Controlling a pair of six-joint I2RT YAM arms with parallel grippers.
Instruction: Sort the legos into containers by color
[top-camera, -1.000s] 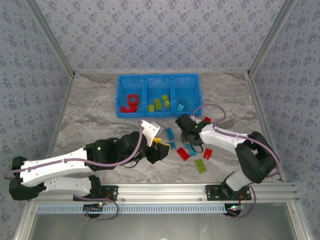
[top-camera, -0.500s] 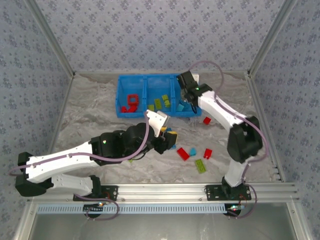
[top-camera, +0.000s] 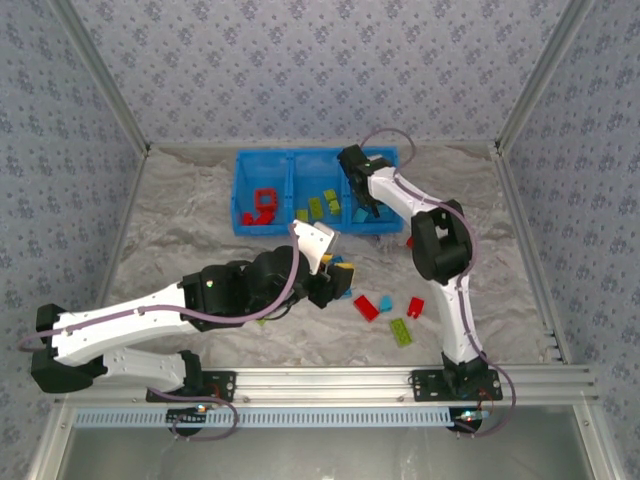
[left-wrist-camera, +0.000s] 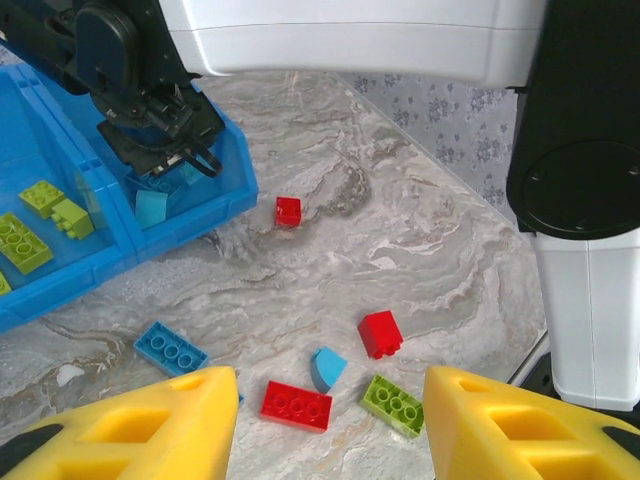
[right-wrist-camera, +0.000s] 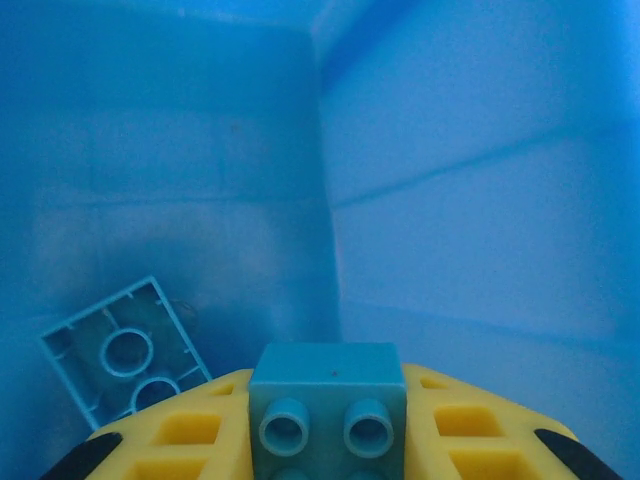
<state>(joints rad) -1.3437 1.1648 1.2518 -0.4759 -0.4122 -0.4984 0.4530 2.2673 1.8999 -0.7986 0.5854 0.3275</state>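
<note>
By our reading the sort is about halfway. The blue 3-compartment bin (top-camera: 265, 228) sits toward the far edge of the worktop (top-camera: 190, 225). Red bricks (top-camera: 262, 205), the square frame among them, lie in its left compartment, and lime green bricks (top-camera: 318, 207) lie in the middle one. The right compartment takes light blue.

The right gripper (top-camera: 364, 205) reaches down into that right compartment. It is closed on a light blue brick (right-wrist-camera: 327, 398) between its yellow fingers, above a second light blue brick (right-wrist-camera: 125, 355) on the bin floor. We judge that releasing it is the step in hand.

The left gripper (left-wrist-camera: 330, 420) hangs over the middle of the worktop with its fingers half open and nothing between them. We count 8 pieces below it waiting to be sorted. They are 3 loose red bricks, one of them a flat red brick (left-wrist-camera: 296, 405), 3 loose light blue pieces, one a studded blue plate (left-wrist-camera: 170, 347), and 2 loose lime green bricks (left-wrist-camera: 392, 403). One of the red ones lies just beside the bin's near right corner, and the rest lie nearer the near edge.
</note>
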